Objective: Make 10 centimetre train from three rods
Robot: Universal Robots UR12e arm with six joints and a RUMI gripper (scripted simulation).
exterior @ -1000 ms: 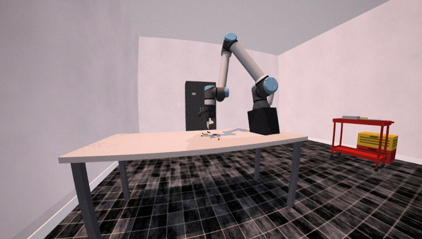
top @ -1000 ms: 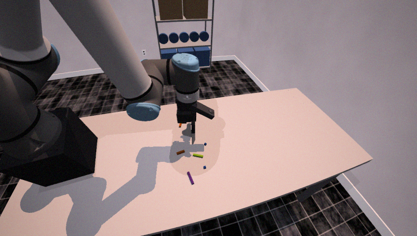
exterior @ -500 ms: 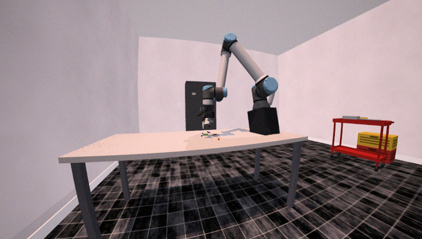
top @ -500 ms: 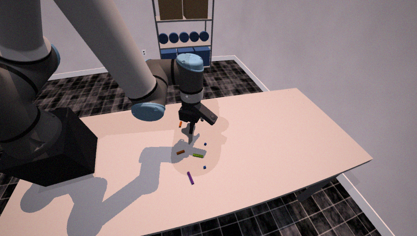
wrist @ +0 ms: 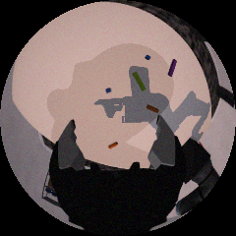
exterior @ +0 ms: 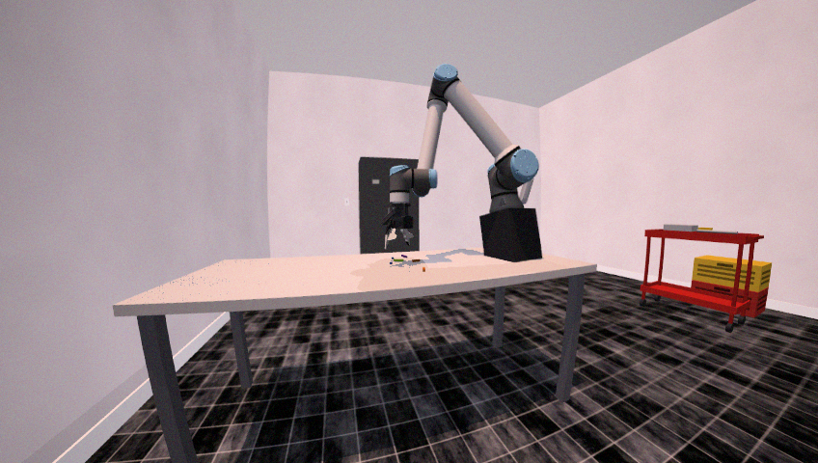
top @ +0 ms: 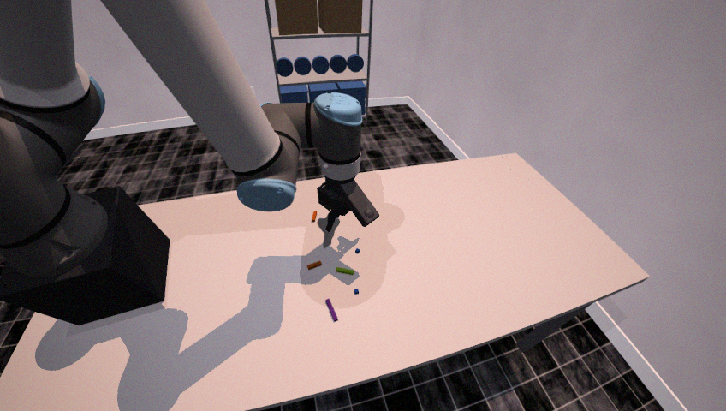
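Note:
Several rods lie flat and apart on the table. An orange rod (top: 314,216) (wrist: 113,146) lies farthest back, below and between my fingers in the wrist view. A second orange rod (top: 314,265) (wrist: 152,108) and a lime rod (top: 344,271) (wrist: 139,81) lie in the arm's shadow. Two small blue rods (top: 357,250) (top: 355,291) sit to the right; they also show in the wrist view (wrist: 108,90) (wrist: 147,57). A purple rod (top: 331,309) (wrist: 172,67) lies nearest the front edge. My gripper (top: 333,223) (wrist: 115,117) hangs above the table, open and empty, close to the far orange rod.
The robot's black base (top: 102,254) stands on the table's left. A shelf unit (top: 320,56) stands beyond the table. In the exterior view a red cart (exterior: 702,269) stands on the floor at the right.

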